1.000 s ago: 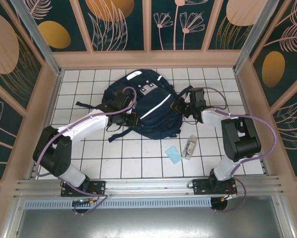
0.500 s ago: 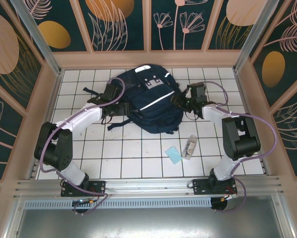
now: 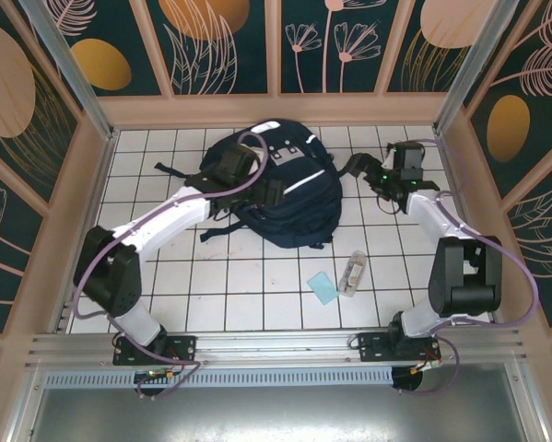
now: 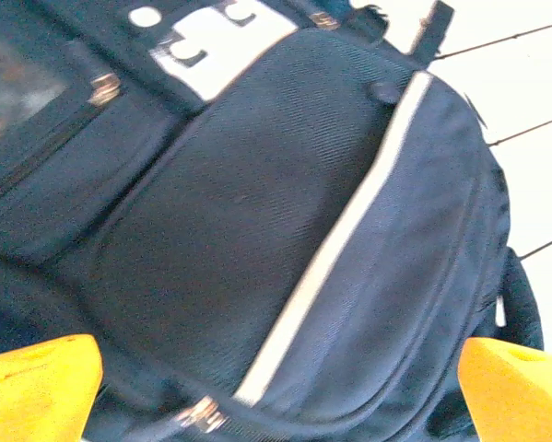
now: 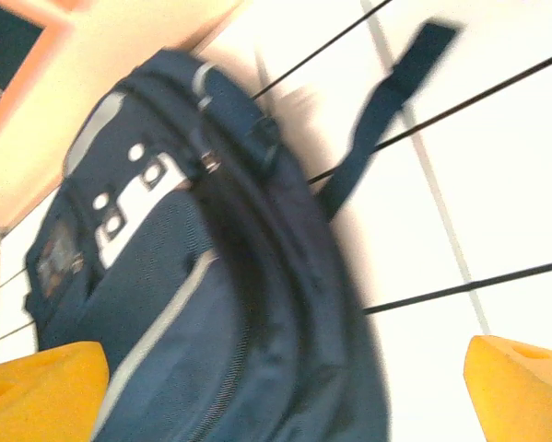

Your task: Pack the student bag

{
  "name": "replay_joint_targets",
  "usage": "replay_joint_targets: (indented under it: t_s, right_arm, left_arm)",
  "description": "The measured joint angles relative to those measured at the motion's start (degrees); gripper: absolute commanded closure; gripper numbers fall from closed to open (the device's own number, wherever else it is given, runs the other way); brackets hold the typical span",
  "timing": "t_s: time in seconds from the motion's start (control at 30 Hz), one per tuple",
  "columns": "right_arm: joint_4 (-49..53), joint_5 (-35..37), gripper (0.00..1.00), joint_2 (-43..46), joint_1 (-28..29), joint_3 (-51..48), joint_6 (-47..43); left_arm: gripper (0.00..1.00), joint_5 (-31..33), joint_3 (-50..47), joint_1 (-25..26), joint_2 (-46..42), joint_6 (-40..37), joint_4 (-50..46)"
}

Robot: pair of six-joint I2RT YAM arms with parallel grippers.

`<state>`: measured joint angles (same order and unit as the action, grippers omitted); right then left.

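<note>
Both pairs of jaws stand spread wide, with nothing pinched between them. The left gripper [image 4: 276, 396] hangs right over the student bag [image 4: 257, 230]. The bag's front pocket and white stripe [image 4: 340, 249] run through the gap between the yellow fingertips [image 4: 36, 387], and a zipper pull [image 4: 197, 416] sits nearer one finger than the other. The right gripper [image 5: 285, 387] is off the bag's side. The bag lies ahead of its open fingers, and beyond that a loose strap [image 5: 386, 92] trails on the tiled table [image 5: 497, 184].

The bag looks soft and slack, so it would likely sag and fold rather than lift as one piece. It is bulky but probably light if empty. Flat fabric would slip from a pinch, so the zipper pull, a strap or a seam edge seems the better hold.

A small clear item [image 3: 352, 273] and a pale blue card [image 3: 322, 287] lie well apart from both jaws, toward the arm bases.
</note>
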<state>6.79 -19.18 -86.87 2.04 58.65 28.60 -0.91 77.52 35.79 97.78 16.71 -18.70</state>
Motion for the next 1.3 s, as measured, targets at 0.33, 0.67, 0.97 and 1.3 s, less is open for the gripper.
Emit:
replay_joint_targets:
  t_s: [0.33,0.67,0.97,1.3]
  right_arm:
    - [4.28,4.02,0.01,8.79,-5.16,-6.99,-3.23]
    - [5.09,3.06,0.01,10.01,-6.51,-12.79,-3.17]
    - [5.03,0.26,0.15,10.78,-6.58,-13.51,-2.73]
    - [5.05,-2.21,0.18,11.78,-6.56,-13.86,-2.80]
  left_arm:
    - [0.22,-3.08,15.47,3.02,16.33,-7.45,-0.87]
    - [0.40,2.84,25.16,8.79,26.01,-14.88,-11.06]
    - [0.90,7.02,27.23,8.94,26.93,-16.70,-14.43]
    - [0.87,4.02,30.58,8.17,26.93,-15.54,-17.09]
